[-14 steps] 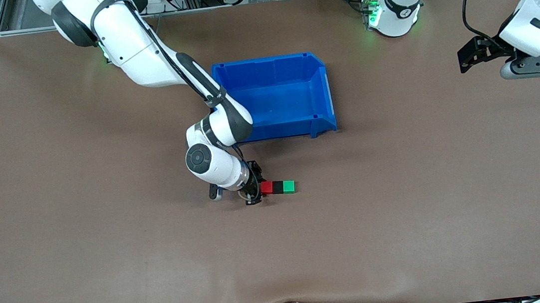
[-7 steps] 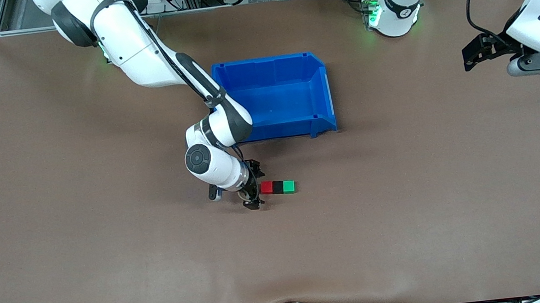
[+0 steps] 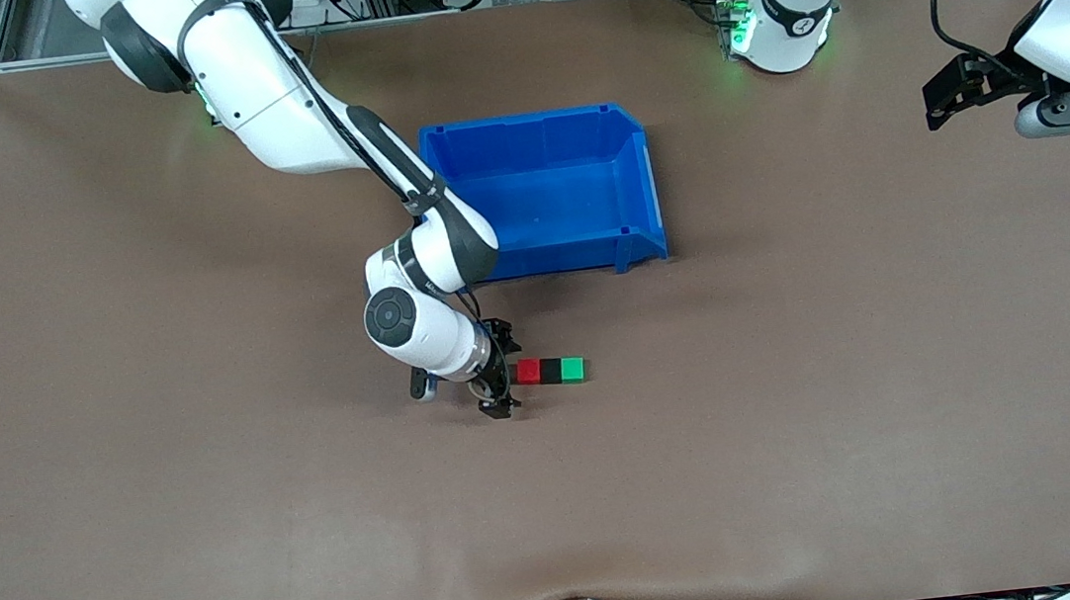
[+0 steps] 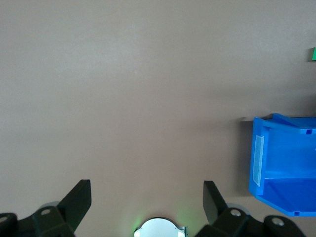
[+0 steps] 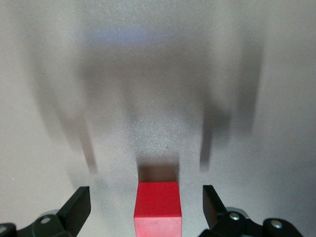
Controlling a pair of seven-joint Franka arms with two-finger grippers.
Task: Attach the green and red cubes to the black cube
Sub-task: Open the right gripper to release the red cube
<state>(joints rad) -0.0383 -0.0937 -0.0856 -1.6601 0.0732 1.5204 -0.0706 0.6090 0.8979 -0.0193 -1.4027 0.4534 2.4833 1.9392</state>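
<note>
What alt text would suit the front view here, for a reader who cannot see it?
Red cube, black cube and green cube lie joined in a row on the brown table, nearer the camera than the blue bin. The open right gripper sits beside the red cube; the left gripper waits at its own end.

We find no text, number or brand that we can read in any of the views. The white rectangular label (image 4: 258, 159) on the wall of the blue plastic bin (image 4: 291, 197), at the right edge of the left wrist view, looks blank to us. The small dark mark on the white wrist of the left arm (image 3: 800, 26), at the upper right of the front view, is too small for us to make out.
</note>
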